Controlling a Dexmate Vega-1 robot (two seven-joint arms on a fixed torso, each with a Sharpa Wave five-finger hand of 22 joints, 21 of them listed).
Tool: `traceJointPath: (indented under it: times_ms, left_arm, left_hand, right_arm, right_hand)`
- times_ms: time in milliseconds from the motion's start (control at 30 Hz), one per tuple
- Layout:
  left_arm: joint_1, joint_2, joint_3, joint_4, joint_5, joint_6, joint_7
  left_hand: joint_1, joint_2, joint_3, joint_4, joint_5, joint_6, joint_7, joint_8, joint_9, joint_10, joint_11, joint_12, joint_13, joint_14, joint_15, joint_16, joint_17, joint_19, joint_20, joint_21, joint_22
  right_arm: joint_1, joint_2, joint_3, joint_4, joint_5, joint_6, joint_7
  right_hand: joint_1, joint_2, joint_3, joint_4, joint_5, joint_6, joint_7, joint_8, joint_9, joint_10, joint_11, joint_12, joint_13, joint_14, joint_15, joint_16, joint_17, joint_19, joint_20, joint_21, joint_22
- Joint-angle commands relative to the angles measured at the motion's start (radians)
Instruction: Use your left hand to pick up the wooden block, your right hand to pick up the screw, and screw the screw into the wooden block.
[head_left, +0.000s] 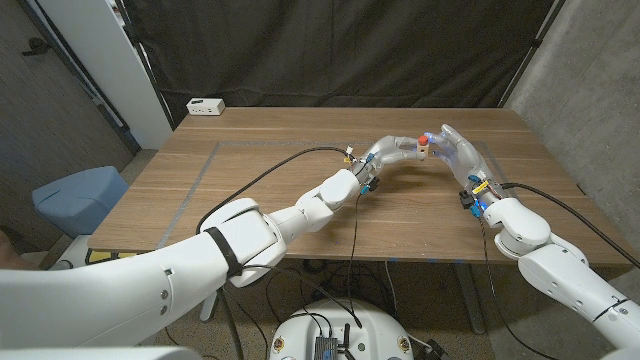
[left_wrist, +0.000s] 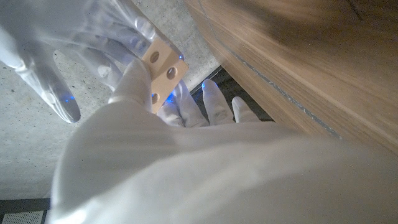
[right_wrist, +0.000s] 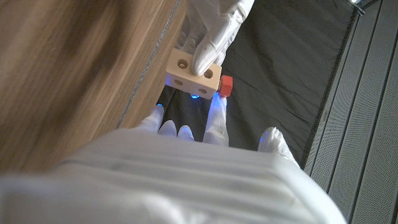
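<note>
Left hand (head_left: 392, 152) grips the wooden block (head_left: 424, 151), raised above the far middle of the table (head_left: 250, 190); right hand (head_left: 455, 150) is open beside the red-headed screw (head_left: 424, 139) at the block's top. Risk: the screw cocks off the hole axis and jams, or the block twists in the fingers under torque. Table edges are well apart, with open room all round.
</note>
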Motion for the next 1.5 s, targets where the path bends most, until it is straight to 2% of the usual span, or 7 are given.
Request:
traceJointPath:
  times_ms: [33, 600, 1500]
  left_arm:
    - [-0.003, -0.003, -0.002, 0.003, -0.007, 0.019, -0.009]
    - [-0.004, -0.005, -0.001, 0.004, -0.012, 0.029, -0.013]
    - [0.004, -0.005, 0.001, -0.003, -0.002, 0.001, -0.012]
  left_hand:
    - [-0.036, 0.045, 0.052, 0.052, 0.008, 0.021, -0.004, 0.011, 0.005, 0.01, 0.002, 0.008, 0.005, 0.002, -0.091, 0.006, 0.001, 0.006, 0.001, 0.003, 0.005]
    - [-0.037, 0.043, 0.048, 0.052, 0.007, 0.031, -0.004, 0.015, 0.005, 0.019, 0.0, 0.014, 0.006, 0.009, -0.093, 0.01, 0.003, 0.009, -0.001, 0.004, 0.005]
    - [-0.041, 0.044, 0.048, 0.054, 0.007, 0.029, -0.003, 0.014, 0.005, 0.017, -0.001, 0.015, 0.007, 0.01, -0.093, 0.008, 0.003, 0.009, -0.001, 0.004, 0.005]
  right_arm:
    - [-0.003, 0.01, 0.003, -0.004, 0.001, -0.001, -0.013]
    - [-0.006, 0.012, 0.002, 0.002, 0.004, 0.006, -0.008]
    - [-0.056, 0.013, 0.028, -0.025, -0.005, 0.021, -0.025]
  right_hand:
    - [0.006, 0.002, 0.008, -0.001, 0.009, 0.015, 0.006, 0.006, 0.001, 0.004, 0.001, 0.004, 0.002, -0.017, 0.003, 0.007, 0.001, 0.001, 0.0, 0.008, 0.003]
    - [0.011, 0.002, 0.013, -0.006, 0.008, 0.053, 0.016, 0.013, 0.002, 0.019, -0.008, 0.008, 0.001, -0.01, 0.002, 0.009, -0.002, 0.007, -0.002, 0.01, 0.003]
    - [0.014, 0.005, 0.018, -0.01, 0.006, 0.133, 0.022, 0.028, 0.003, 0.064, -0.013, 0.016, 0.001, 0.008, -0.003, 0.014, -0.006, 0.021, -0.002, 0.013, 0.003]
